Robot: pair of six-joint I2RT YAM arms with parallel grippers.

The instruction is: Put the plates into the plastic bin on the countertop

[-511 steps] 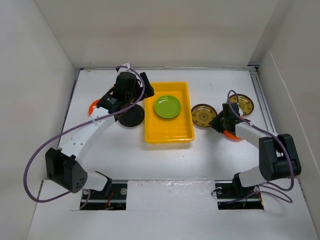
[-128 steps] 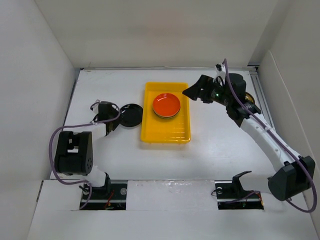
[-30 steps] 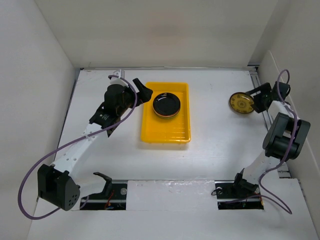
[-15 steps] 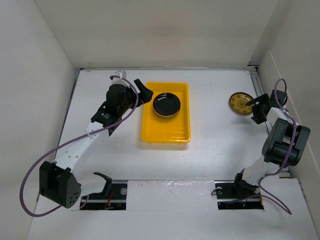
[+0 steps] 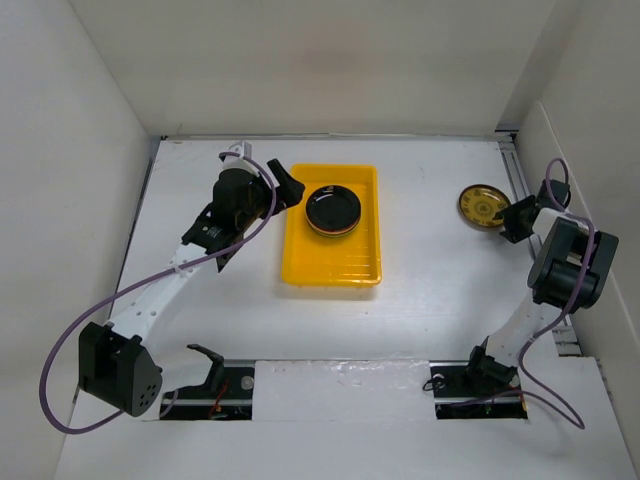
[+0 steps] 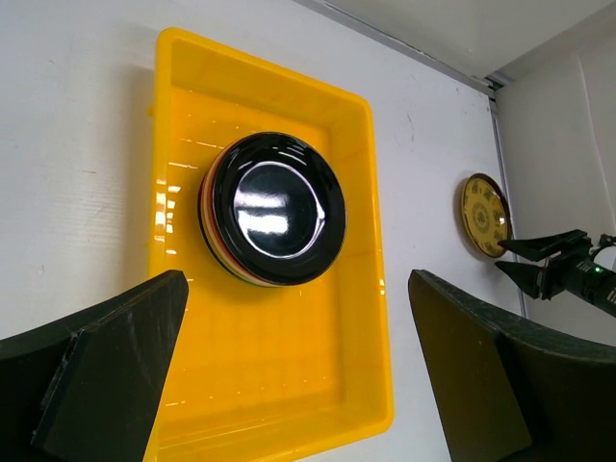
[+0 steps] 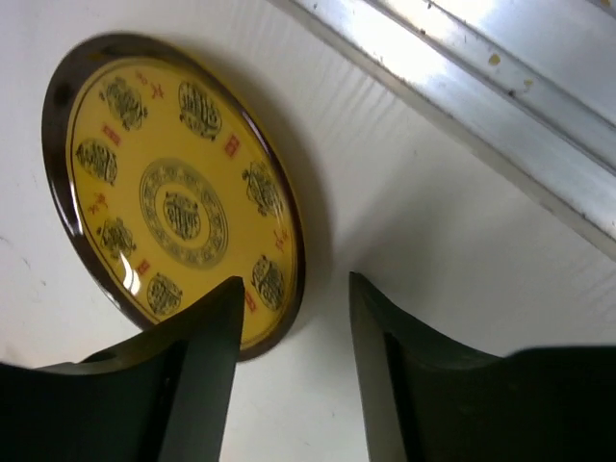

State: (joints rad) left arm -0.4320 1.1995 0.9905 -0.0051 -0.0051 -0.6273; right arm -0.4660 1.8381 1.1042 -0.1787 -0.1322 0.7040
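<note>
One gold-patterned plate [image 5: 483, 205] lies outside the plastic bin [image 5: 330, 275].

Top external view. The plate lies flat on the countertop [image 5: 430, 270] at the far right, well apart from the bin. The bin sits centre-left and holds a stack of plates [image 5: 333, 210] in its far half. The left gripper [image 5: 290, 188] hovers at the bin's far-left rim. The right gripper [image 5: 515, 218] reaches the lone plate's right edge. Neither gripper's state can be read from this view.

Left wrist view. Both left fingers are spread wide with nothing between them. The stack, with a black plate [image 6: 274, 207] uppermost and coloured rims showing beneath it, sits in the bin below. The lone plate [image 6: 484, 214] appears at the far right, with the right gripper's tips beside it.

Right wrist view. The right gripper [image 7: 295, 289] shows a narrow gap, and the plate's dark rim falls within that gap. The jaws are not closed on it, and contact cannot be told. A metal rail [image 7: 462, 58] runs just beyond the plate.

Judgement. The step in hand is probably the grasp of the last plate visible outside the bin. The next move likely calls for closing on the thin rim, lifting clear of the rail, and carrying the plate left to the bin. It would then go onto the stack or the bare near half of the floor. The left arm may need to withdraw first.
</note>
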